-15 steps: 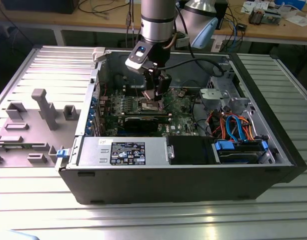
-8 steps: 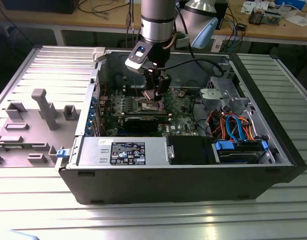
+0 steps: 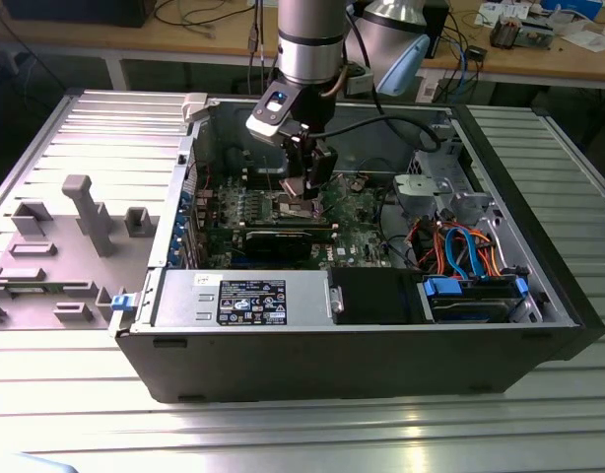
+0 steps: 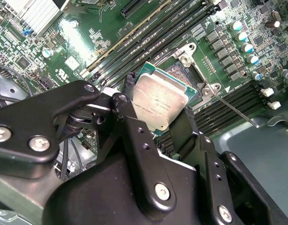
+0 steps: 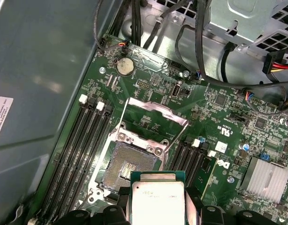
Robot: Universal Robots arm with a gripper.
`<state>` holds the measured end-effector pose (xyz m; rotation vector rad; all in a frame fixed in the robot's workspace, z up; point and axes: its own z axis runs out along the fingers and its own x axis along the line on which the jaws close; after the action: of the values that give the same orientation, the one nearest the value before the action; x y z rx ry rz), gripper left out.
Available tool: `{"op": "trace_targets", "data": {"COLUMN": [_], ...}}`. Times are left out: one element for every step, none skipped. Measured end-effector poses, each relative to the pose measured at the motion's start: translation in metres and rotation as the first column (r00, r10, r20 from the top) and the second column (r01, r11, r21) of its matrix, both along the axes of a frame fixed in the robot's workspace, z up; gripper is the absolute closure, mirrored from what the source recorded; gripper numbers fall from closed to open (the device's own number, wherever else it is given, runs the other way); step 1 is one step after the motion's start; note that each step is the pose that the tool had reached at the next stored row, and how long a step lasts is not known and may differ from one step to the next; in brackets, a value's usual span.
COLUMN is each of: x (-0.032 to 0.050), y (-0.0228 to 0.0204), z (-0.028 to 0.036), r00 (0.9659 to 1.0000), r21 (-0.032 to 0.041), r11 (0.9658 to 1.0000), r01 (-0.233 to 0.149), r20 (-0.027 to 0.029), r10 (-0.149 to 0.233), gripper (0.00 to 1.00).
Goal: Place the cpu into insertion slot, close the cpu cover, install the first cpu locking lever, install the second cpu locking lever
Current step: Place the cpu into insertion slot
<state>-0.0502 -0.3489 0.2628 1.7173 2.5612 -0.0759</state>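
Black two-finger claw (image 4: 158, 104) is clamped on the small flat square silver-topped cpu (image 4: 162, 97), fingers (image 4: 185, 123) on opposite edges. The cpu hangs over one side of the square, dark, gold-tinged insertion slot (image 5: 130, 165), not seated; contact can't be judged. Silvery sheet-metal cpu cover frame (image 5: 155, 117) stands tilted open at the slot's edge. Long black memory slots (image 5: 83, 140) flank the slot. Open grey computer case (image 3: 332, 367) sits on the ribbed metal table (image 3: 283, 439).
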Motion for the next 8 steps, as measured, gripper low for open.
{"op": "trace_targets", "data": {"x": [0.0,0.0,0.0,0.0,0.0,0.0,0.0,0.0], "y": [0.0,0.0,0.0,0.0,0.0,0.0,0.0,0.0], "z": [-0.0001,-0.0001,-0.0002,-0.0002,-0.0002,-0.0003,-0.0003,-0.0003], "r00": [1.0,1.0,1.0,1.0,1.0,1.0,0.9999,0.9999], "r21": [0.0,0.0001,0.0,0.0001,0.0,0.0001,0.0,0.0], "r11": [1.0,1.0,1.0,1.0,1.0,1.0,0.9999,0.9999], "r01": [0.002,0.004,0.005,0.007,0.008,0.01,0.011,0.012], "r20": [0.0,0.0,0.0,0.0,0.0,0.0001,0.0,0.0], "r10": [-0.002,-0.004,-0.005,-0.007,-0.008,-0.01,-0.011,-0.012], "gripper": [0.45,0.45,0.45,0.45,0.45,0.45,0.45,0.45]}}
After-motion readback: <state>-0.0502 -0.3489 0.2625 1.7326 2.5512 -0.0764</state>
